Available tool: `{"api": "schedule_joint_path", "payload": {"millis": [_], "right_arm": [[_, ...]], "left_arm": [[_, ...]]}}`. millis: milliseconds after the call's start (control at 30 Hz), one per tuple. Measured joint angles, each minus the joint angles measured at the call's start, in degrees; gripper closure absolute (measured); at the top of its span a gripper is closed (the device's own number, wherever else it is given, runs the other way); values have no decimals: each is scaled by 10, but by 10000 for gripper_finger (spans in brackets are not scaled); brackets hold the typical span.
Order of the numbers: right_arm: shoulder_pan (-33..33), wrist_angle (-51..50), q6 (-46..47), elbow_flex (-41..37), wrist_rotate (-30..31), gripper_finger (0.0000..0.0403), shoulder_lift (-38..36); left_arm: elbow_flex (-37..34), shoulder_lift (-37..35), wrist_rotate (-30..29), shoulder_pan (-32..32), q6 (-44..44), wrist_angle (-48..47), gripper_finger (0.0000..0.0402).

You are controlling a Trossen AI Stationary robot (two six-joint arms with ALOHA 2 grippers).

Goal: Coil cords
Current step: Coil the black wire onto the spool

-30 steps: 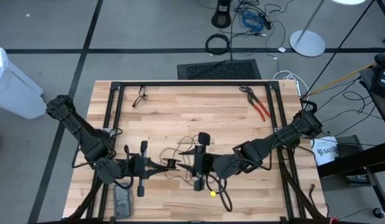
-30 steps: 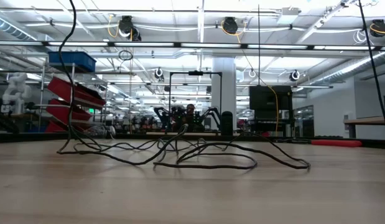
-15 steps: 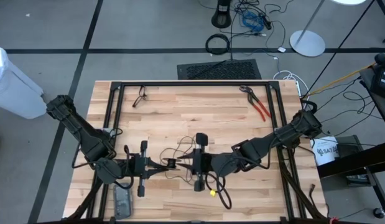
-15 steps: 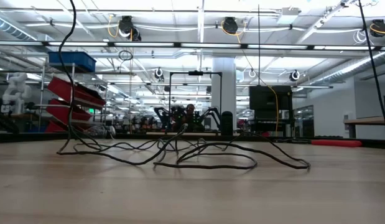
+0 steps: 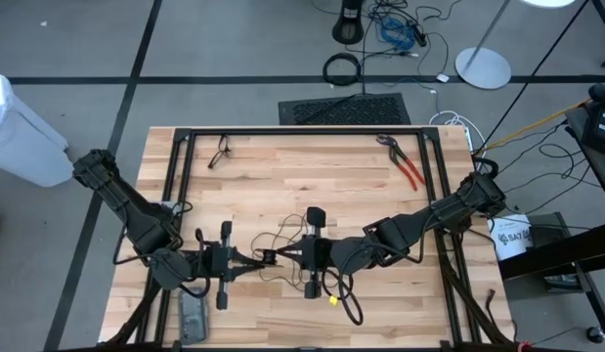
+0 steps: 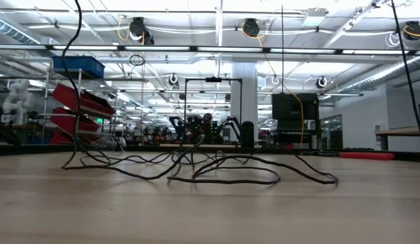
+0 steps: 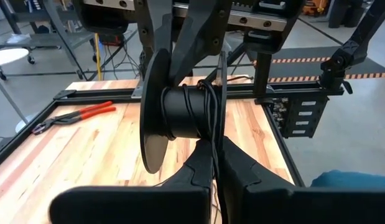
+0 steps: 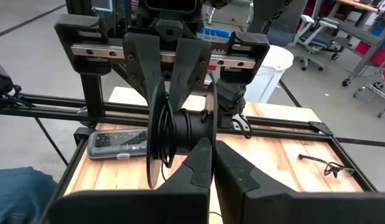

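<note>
- Since a moment ago, the right gripper (image 5: 282, 256) has slid a little toward the left gripper (image 5: 260, 258) and squeezed its fingers together.
- Both grippers now meet at a small black spool (image 7: 183, 112) near the middle of the wooden table (image 5: 312, 166), toward its front.
- The left gripper's fingers are pressed together at one side of the spool, pinching it. The right gripper's fingers are pressed together at the other side.
- A few turns of the cord (image 6: 223, 173) are already wound on the spool.
- Most of the cord lies loose in messy loops on the table, in front of and beside the grippers.
- I think the job has only started. Lots of cord is left to wind.
</note>
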Motion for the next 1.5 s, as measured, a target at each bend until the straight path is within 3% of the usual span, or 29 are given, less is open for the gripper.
{"api": "schedule_joint_path", "payload": {"millis": [133,367,567,800,1000,1267,1500], "right_arm": [[3,-1,-3,0,1,402,-1],[20,-23,-5,0,11,403,-27],[67,-46,-13,0,94,403,-55],[130,-48,-30,0,189,403,-81],[164,-48,-46,0,252,403,-90],[177,-49,-52,0,276,403,-91],[176,-52,-61,0,277,403,-91]], "left_arm": [[0,0,0,-4,-1,3,371],[0,0,-3,-18,21,55,285],[0,0,-3,-36,72,119,232],[0,13,-5,-39,92,131,219],[0,70,-19,-38,155,184,219],[0,172,-92,-22,306,359,219],[0,234,-267,-15,376,440,220]]}}
